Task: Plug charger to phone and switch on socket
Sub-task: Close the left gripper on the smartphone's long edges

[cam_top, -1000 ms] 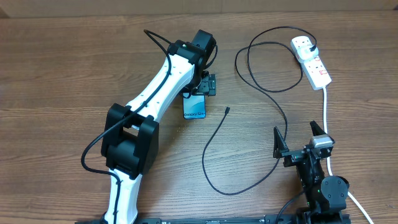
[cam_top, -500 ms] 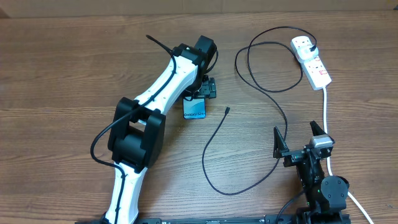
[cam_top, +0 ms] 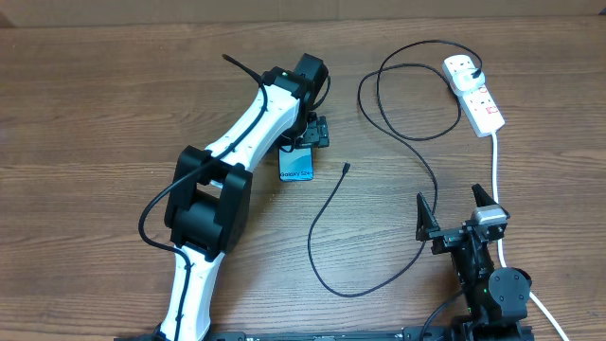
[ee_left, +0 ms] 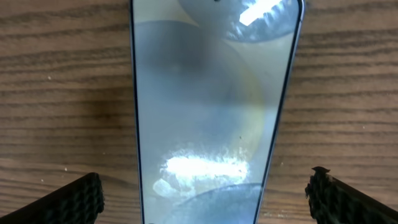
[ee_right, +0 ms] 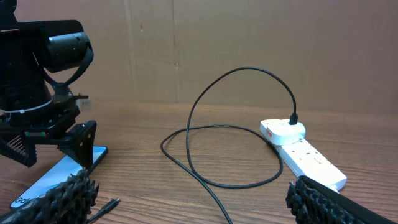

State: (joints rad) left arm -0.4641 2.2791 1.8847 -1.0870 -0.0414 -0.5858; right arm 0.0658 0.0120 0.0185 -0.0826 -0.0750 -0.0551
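The phone [cam_top: 296,169] lies flat on the table, blue screen up. My left gripper [cam_top: 308,133] is open over its far end. In the left wrist view the phone [ee_left: 211,106] fills the middle, with the open left gripper [ee_left: 205,202] either side of it and not touching. The charger cable [cam_top: 327,213] is loose, and its connector tip [cam_top: 347,168] lies just right of the phone. Its black plug [cam_top: 477,72] sits in the white socket strip [cam_top: 481,99]. My right gripper [cam_top: 453,213] is open and empty near the front right.
The strip's thick white lead [cam_top: 496,166] runs down past my right arm. The cable loops widely between the strip and the phone. The right wrist view shows the right gripper [ee_right: 196,208], connector tip [ee_right: 112,203], phone [ee_right: 53,177], strip [ee_right: 308,155] and a cardboard wall [ee_right: 249,43].
The left arm's elbow has shifted slightly right and the gripper has settled over the phone. The right arm, the cable and the phone have not moved.
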